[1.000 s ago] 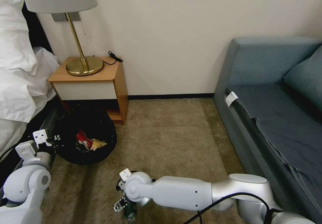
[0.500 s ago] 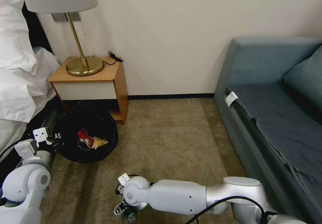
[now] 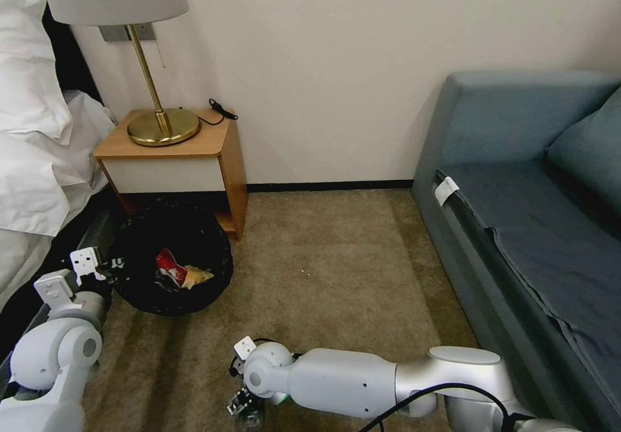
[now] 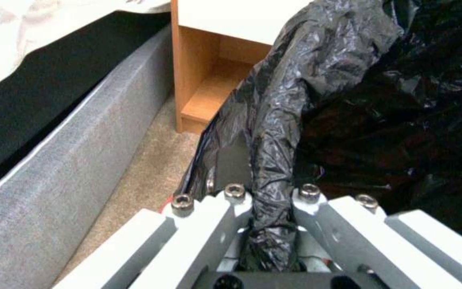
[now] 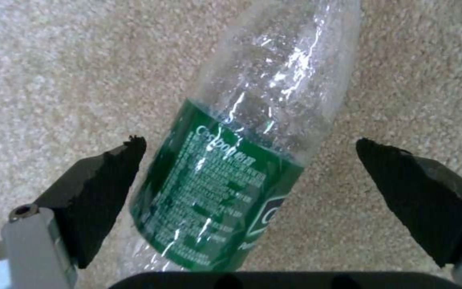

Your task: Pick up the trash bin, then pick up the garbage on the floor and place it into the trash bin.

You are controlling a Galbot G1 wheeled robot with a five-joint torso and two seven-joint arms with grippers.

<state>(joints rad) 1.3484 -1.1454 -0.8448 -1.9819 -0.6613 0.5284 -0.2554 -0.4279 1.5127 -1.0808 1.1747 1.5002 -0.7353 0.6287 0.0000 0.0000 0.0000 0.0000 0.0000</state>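
Clear bottle (image 5: 236,160) now between lowered open jaws

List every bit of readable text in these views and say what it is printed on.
"C'estbon": white brand word on the green label of the clear plastic bottle.
Fine print lines under it on that label: too small and blurred to read.
Red wrapper in the trash bin: markings unreadable.

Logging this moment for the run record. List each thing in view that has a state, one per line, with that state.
trash bin: held up off the carpet near the nightstand, black liner on, rim gripped.
left pincer: shut on the bin's bag-covered rim.
red-and-white wrapper: inside the bin.
yellow wrapper: inside the bin.
bottle: lying on the carpet, not gripped.
right pincer: open, fingers astride the bottle.
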